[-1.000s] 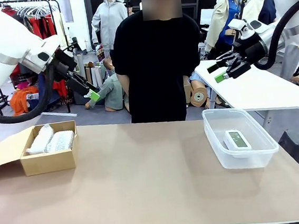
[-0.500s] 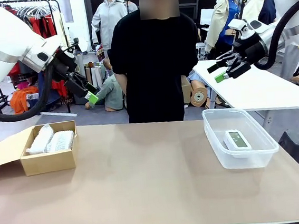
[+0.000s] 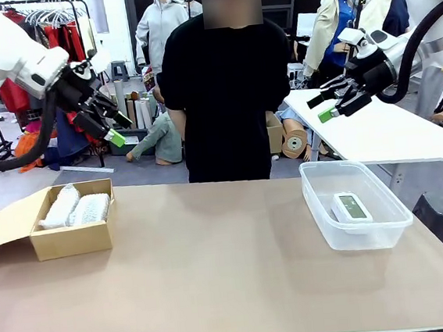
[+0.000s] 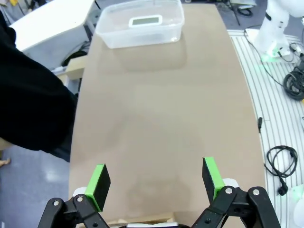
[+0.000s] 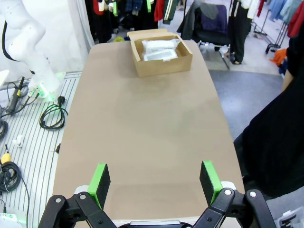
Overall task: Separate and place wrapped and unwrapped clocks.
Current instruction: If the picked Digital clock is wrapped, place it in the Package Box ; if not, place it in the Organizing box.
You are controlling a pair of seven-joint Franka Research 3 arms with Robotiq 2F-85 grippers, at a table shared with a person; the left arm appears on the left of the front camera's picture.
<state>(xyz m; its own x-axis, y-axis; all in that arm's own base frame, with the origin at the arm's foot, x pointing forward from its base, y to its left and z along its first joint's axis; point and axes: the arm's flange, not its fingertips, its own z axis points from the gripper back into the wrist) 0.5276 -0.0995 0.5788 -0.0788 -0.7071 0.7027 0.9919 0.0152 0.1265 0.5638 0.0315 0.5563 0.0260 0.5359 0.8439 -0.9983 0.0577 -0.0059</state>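
Two clocks wrapped in white bubble wrap lie side by side in a cardboard box at the table's left. A bare white clock with a grey-green screen lies in a clear plastic tub at the right. My left gripper hangs open and empty high above the box. My right gripper is open and empty, raised above the tub's far side.
A person in a black top stands at the table's far edge, arms at their sides. The brown tabletop is bare between box and tub. A white table stands behind at the right. Cables lie on the floor.
My left arm has swung up and to the left, carrying its open gripper away from the person. The right arm, box and tub have not moved.
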